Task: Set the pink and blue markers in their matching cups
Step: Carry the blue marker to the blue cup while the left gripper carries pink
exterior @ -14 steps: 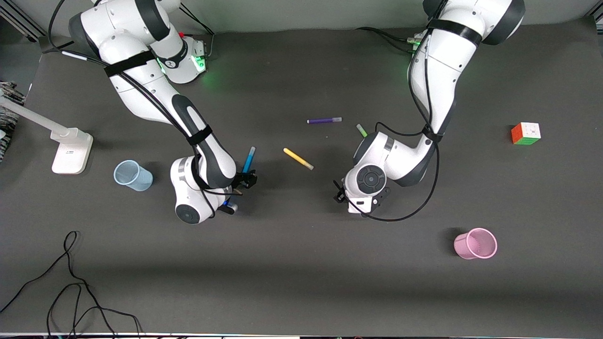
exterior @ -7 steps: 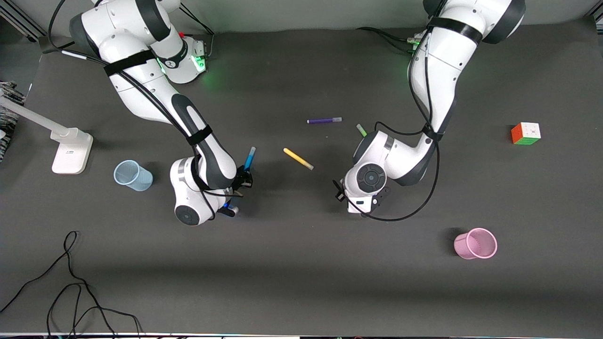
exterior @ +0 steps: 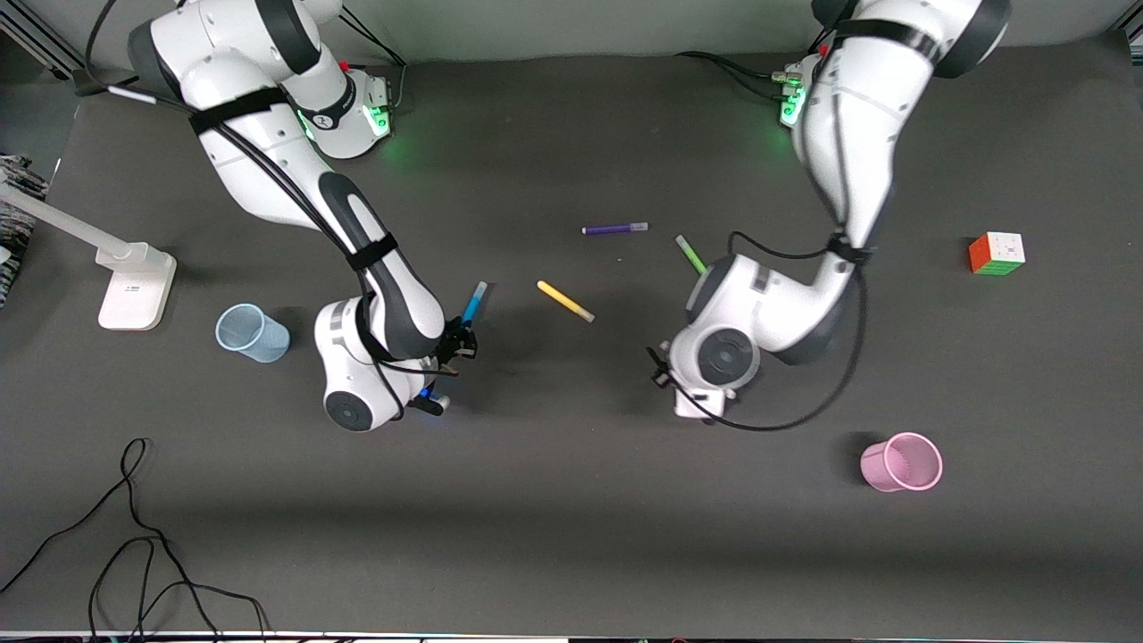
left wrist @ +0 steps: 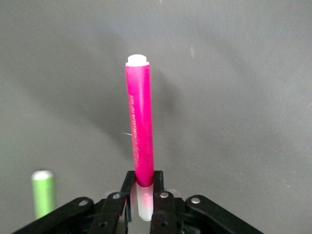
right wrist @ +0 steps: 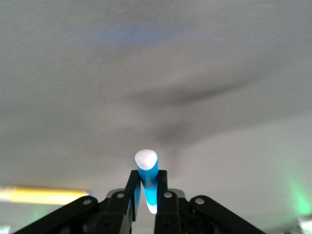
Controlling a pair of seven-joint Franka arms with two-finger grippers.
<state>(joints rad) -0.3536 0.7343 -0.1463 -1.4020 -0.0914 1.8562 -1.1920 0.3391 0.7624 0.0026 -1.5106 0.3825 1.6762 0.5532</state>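
Since the earlier frames the left arm has swung toward the pink cup (exterior: 902, 462), uncovering more of the green marker (exterior: 689, 254), while the right arm has edged a bit toward the blue cup (exterior: 253, 332). Left gripper (left wrist: 144, 199) is clamped on the pink marker (left wrist: 140, 141) near its pale cap end, w/ the barrel sticking out past the fingers over bare table; in the front view the wrist hides that marker, and the hand sits up in the air over the mat between the yellow marker (exterior: 565, 301) and the pink cup. Right gripper (right wrist: 147, 197) is closed on the blue marker (exterior: 473, 302), which pokes out tilted above the wrist, over the mat between the blue cup and the yellow marker. Both cups stand upright and look empty, blue at the right arm's end near the white lamp base (exterior: 134, 284), pink at the left arm's end, nearer the front camera than the colour cube (exterior: 996, 253). Purple marker (exterior: 614, 229) lies untouched on the table. Step in hand, I'd say: both picks done, carry underway. Next each arm needs to get its marker over the matching cup, tip it roughly vertical, lower into the mouth, then let go. Cups are shorter than the markers and prob. light, so a bump could topple them.
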